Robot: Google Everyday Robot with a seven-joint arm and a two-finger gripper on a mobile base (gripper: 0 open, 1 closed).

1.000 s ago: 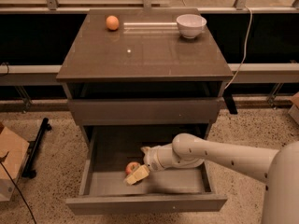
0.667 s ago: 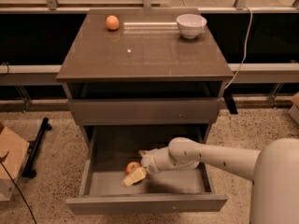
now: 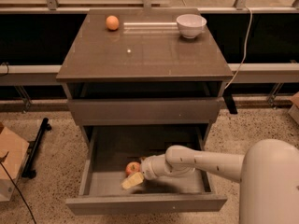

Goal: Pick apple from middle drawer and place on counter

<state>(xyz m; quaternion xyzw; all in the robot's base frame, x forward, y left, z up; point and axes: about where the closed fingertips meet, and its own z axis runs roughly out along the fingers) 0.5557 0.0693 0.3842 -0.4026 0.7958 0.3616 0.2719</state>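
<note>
The apple, small and red with a yellowish patch, lies on the floor of the open middle drawer, left of its centre. My gripper reaches into the drawer from the right and sits right at the apple's near side, its pale yellow tip just in front of the fruit. The arm hides the contact between them. The counter is the glossy brown slab on top of the cabinet, well above the drawer.
A plain orange fruit sits at the counter's back left and a white bowl at its back right. A shut drawer front lies above the open drawer. A cardboard box stands on the floor at left.
My gripper has moved mostly down into the drawer, staying against the apple. The apple has not visibly moved.
</note>
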